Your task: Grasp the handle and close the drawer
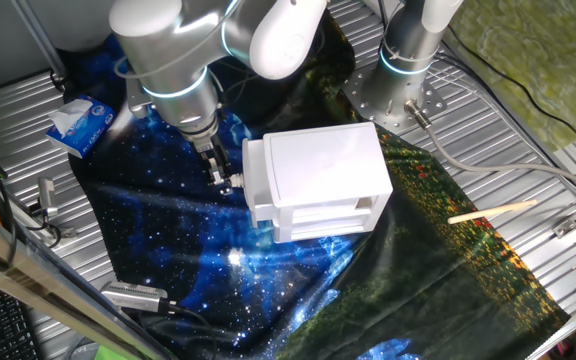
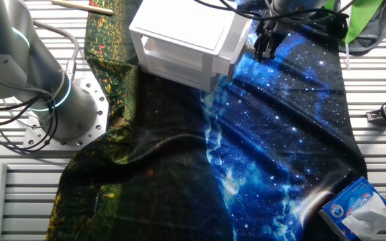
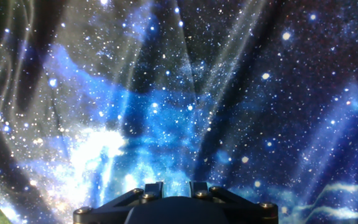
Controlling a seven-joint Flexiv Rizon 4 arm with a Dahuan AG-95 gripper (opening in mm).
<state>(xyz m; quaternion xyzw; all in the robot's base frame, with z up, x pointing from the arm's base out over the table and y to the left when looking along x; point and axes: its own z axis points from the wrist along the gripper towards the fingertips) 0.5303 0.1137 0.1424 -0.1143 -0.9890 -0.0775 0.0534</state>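
Cloth (image 3: 166,112): a starry blue and black sheet fills the hand view; it is spread over the ribbed metal table (image 1: 528,170).
Gripper (image 1: 222,175): points straight down beside the front of the white cabinet (image 1: 318,180), its tips close above the cloth. The fingers lie close together; whether they clasp anything I cannot tell.
Handle (image 1: 236,181): a tiny white knob on the drawer front, just beside the fingertips; contact unclear.
Drawer (image 1: 255,185): its flat white front stands a little out from the cabinet's end, facing the gripper; it looks pulled out partway.
Tissue pack (image 1: 80,123): blue and white, on the table past the cloth's edge.
Wooden stick (image 1: 493,211): lies on the table, well apart from the cabinet.
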